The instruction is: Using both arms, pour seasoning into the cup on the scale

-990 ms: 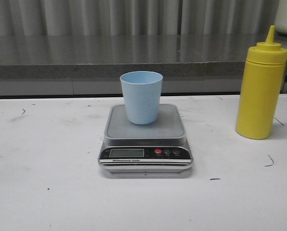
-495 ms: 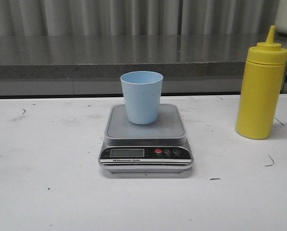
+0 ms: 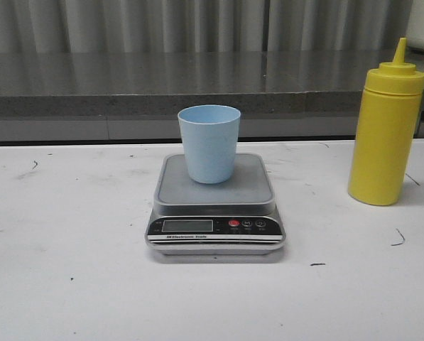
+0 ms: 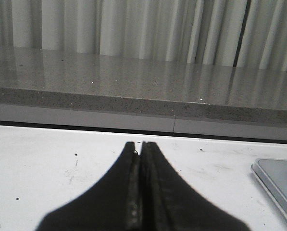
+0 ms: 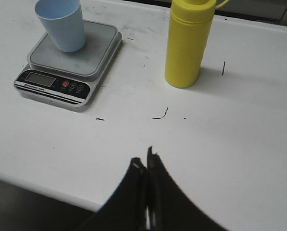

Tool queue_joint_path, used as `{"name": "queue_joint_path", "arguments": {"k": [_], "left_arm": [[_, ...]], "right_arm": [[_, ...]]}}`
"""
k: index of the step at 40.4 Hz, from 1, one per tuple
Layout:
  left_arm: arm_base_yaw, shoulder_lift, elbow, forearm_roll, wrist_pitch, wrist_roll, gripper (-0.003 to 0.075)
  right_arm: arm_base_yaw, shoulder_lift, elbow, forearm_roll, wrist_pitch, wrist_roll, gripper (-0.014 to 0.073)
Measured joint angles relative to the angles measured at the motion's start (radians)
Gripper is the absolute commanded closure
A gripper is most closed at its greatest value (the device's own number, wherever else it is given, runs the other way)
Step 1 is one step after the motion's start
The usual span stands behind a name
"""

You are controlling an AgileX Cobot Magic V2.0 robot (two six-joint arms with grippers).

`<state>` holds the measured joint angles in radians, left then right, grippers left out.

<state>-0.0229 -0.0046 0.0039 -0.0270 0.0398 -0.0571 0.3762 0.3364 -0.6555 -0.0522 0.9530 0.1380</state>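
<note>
The left gripper [image 4: 141,147] had its jaws clenched together, the two dark fingers pressed flat against each other with nothing between them; it hung well above the white table [image 4: 47,163], pointing toward a grey stone ledge [image 4: 133,86] and pale curtains [image 4: 133,29] behind it; a corner of the digital kitchen scale [image 4: 278,185] showed off to one side in that wrist view, well apart from the fingertips. The right gripper [image 5: 144,161] was likewise pressed closed and empty, only a thin seam showing between its fingers; it sat above the near edge of the table, well apart from everything the task concerned.

Outward from there, the yellow squeeze bottle [image 5: 187,43] stood upright on the table, untouched by either arm; in the front view the bottle [image 3: 384,128] was at the far right, its pointed nozzle cap up (a thin yellow loop rose from the cap toward the frame's edge), and it was well clear of the scale. The scale [image 3: 216,209] lay flat at the table's centre, its black front panel with LCD display [image 3: 187,225] and red button [image 3: 234,223] facing the camera; what the display read was too small to tell. The light blue cup [image 3: 209,144] stood upright on the steel platform, toward its back half, mouth open upward; only part of its inside could be seen from the front. Small dark scuffs [image 5: 160,114] marked the tabletop between the bottle and the right gripper.
</note>
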Motion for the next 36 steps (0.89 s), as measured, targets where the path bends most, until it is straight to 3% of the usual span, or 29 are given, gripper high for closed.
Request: {"name": "queue_joint_path", "arguments": {"k": [8,13,26,36], "left_arm": [[0.000,0.000,0.000,0.000,0.000,0.000,0.0740],[0.000,0.000,0.000,0.000,0.000,0.000,0.0740],[0.000,0.000,0.000,-0.002,0.000,0.000,0.0740],[0.000,0.000,0.000,-0.002,0.000,0.000,0.0740]], "right_arm": [[-0.003,-0.007,0.006,-0.008,0.000,0.000,0.0661],[-0.061,-0.048,0.053,-0.019,-0.040,-0.008,0.0659],[-0.262,-0.246,0.412,0.023,-0.532,-0.146,0.0661],[-0.315,-0.345,0.645,0.024,-0.816,-0.157,0.0661]]}}
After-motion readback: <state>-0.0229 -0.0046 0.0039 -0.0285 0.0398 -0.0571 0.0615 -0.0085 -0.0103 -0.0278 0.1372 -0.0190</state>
